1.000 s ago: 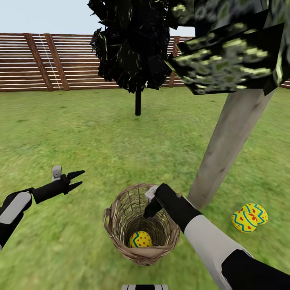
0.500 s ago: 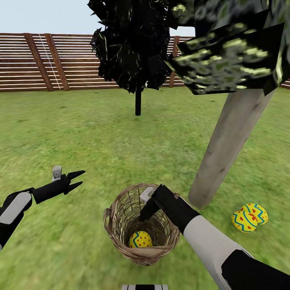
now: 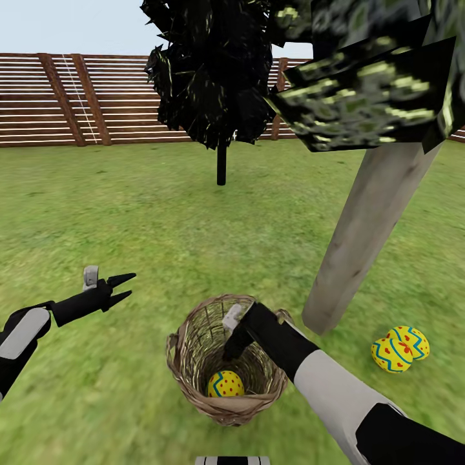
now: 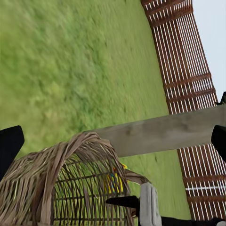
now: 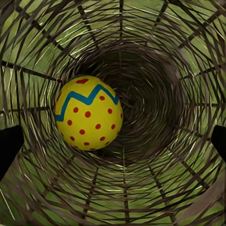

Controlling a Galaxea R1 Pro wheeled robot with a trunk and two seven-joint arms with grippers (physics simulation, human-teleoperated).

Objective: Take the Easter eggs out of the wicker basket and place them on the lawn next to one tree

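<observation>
Still unheld, basket point(image 3: 194, 381) egg point(image 5: 88, 113) below spread right jaws.

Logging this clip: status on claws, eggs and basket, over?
Right claw open inside wicker basket, above last egg. Left claw open, empty, over lawn. Two eggs by tree. Nothing blocking.

Head view: high, facing forward and down over lawn point(image 3: 129, 213) toward fence point(image 3: 58, 97), basket point(image 3: 226, 410) near bottom edge. Left wrist view: low, side-on, close to basket point(image 4: 56, 174), trunk point(image 4: 160, 134) behind. Right wrist view: inside basket point(image 5: 188, 56), facing bottom, very near egg point(image 5: 88, 113). Basket shared by all three.
</observation>
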